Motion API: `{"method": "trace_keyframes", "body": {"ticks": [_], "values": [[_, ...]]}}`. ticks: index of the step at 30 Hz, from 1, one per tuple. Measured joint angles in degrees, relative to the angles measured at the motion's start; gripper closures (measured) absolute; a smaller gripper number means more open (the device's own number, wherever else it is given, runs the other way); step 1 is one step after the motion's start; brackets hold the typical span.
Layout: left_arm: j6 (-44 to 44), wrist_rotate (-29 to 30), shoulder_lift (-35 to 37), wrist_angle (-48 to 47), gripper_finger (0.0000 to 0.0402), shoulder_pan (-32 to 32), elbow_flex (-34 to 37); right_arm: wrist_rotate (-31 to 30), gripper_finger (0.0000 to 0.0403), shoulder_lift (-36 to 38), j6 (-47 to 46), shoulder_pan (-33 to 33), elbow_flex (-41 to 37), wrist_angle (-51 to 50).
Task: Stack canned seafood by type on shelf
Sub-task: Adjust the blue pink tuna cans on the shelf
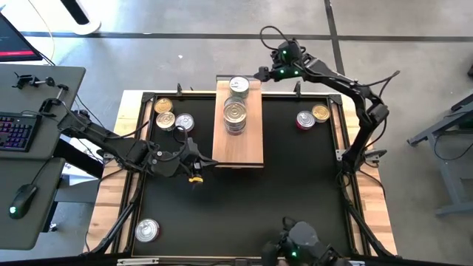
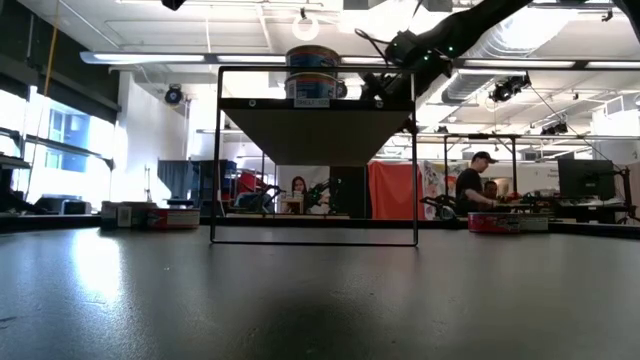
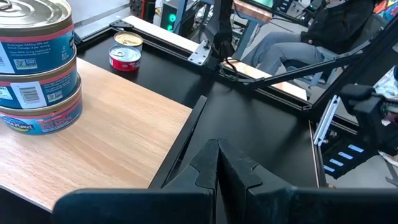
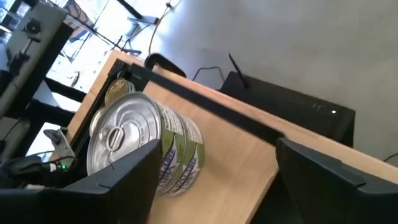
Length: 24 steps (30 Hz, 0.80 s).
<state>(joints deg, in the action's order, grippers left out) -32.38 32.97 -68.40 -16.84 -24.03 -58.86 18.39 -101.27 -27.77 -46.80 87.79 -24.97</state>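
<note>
The light-wood shelf [image 1: 240,148] stands raised on a black frame [image 2: 315,160] at the mat's far middle. Two stacks of tins rest on it: a three-tin stack with blue labels [image 1: 235,115] [image 3: 37,62] and a green-labelled stack with a silver pull-tab lid at the far end [image 1: 239,85] [image 4: 143,149]. My right gripper [image 1: 262,74] [image 4: 217,180] is open and level at the shelf's far right corner, the far stack just ahead of one finger [image 4: 124,174]. My left gripper [image 1: 198,159] [image 3: 217,168] is shut beside the shelf's near left corner, touching nothing.
Loose tins lie on the black mat: three at the far left [image 1: 171,117], two at the far right [image 1: 312,116] [image 3: 126,50], one at the near left [image 1: 146,230]. A keyboard and mouse sit on a side desk [image 1: 22,133]. People show in the room beyond [image 2: 470,190].
</note>
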Motion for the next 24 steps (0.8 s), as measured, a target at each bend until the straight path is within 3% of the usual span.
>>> {"method": "trace_keyframes", "body": {"ticks": [5,14,18,24], "values": [[-0.1,0.0,0.0,0.0,0.0401,0.0,0.0,0.5,0.0098,1.5,4.4,-1.4,0.0,-0.5],[-5.4,-0.3,0.1,0.3,0.0402,1.4,0.0,12.2,0.0098,3.3,12.3,-1.4,0.0,-3.4],[-6.2,-4.8,1.4,0.3,0.0401,3.9,-0.4,14.3,0.0098,3.4,14.1,-0.2,0.0,-8.3],[2.1,-11.3,5.8,-0.3,0.0401,6.1,-1.8,13.3,0.0098,3.5,20.2,2.8,0.0,-18.0]]}}
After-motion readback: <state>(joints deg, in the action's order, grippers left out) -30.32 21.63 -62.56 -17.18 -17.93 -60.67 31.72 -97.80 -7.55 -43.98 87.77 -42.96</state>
